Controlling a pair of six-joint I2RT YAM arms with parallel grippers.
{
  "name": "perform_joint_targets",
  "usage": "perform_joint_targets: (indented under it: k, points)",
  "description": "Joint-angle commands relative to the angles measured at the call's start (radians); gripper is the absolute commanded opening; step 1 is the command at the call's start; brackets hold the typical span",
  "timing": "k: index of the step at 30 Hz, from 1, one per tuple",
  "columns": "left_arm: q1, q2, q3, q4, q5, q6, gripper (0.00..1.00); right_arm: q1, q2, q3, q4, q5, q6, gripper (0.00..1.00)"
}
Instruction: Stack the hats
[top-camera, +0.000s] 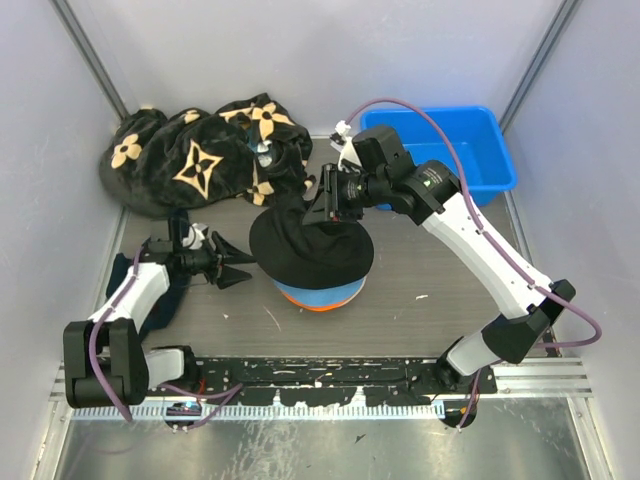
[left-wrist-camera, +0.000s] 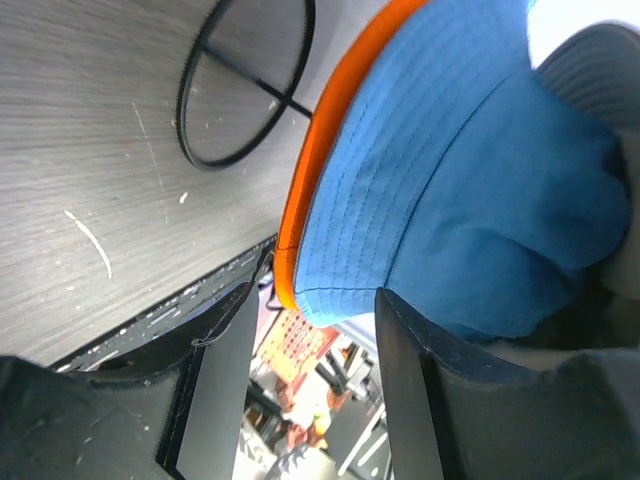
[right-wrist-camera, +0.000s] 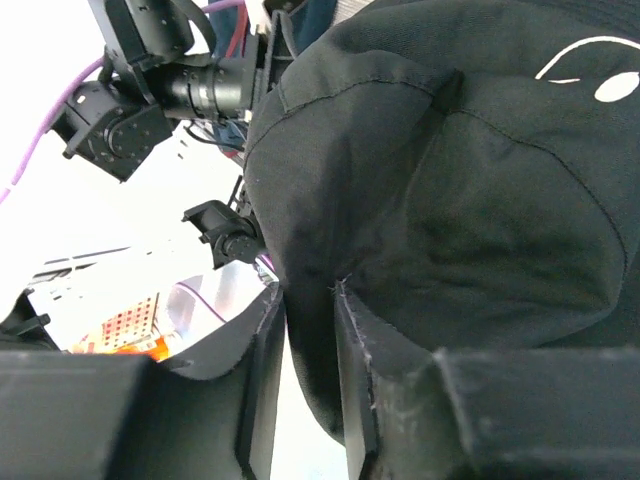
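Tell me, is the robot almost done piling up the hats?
Pretty close! Done: the blue hat sits on the orange hat in one pile. In hand: the right gripper is pinching the black hat, which is draped over that pile. The left gripper is open beside it, holding nothing. Left: let go so the black hat settles on top. I see no other hat waiting.

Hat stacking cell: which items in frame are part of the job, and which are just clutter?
Job: black hat, pinched by the right gripper over the stack; light blue hat on the orange hat; left gripper, open, beside them.
Clutter: black cloth with tan flowers; blue bin; dark garment under the left arm.
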Motion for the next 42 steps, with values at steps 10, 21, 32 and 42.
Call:
perform_joint_targets:
  k: [10,21,32,42]
  points:
    - [0.071,0.011,-0.015,0.353,0.104,-0.292,0.58,0.009,-0.041,0.009,0.104,0.01,0.005,0.49]
    - [0.073,-0.109,-0.184,0.834,0.034,-0.711,0.56,0.009,-0.054,0.018,0.175,0.032,0.017,0.66]
    - [0.064,-0.179,-0.234,0.934,0.009,-0.827,0.55,0.004,-0.027,0.074,0.169,0.081,0.011,0.66]
    - [0.035,-0.203,-0.202,0.873,0.01,-0.778,0.56,-0.006,0.01,0.119,0.149,0.091,0.005,0.66]
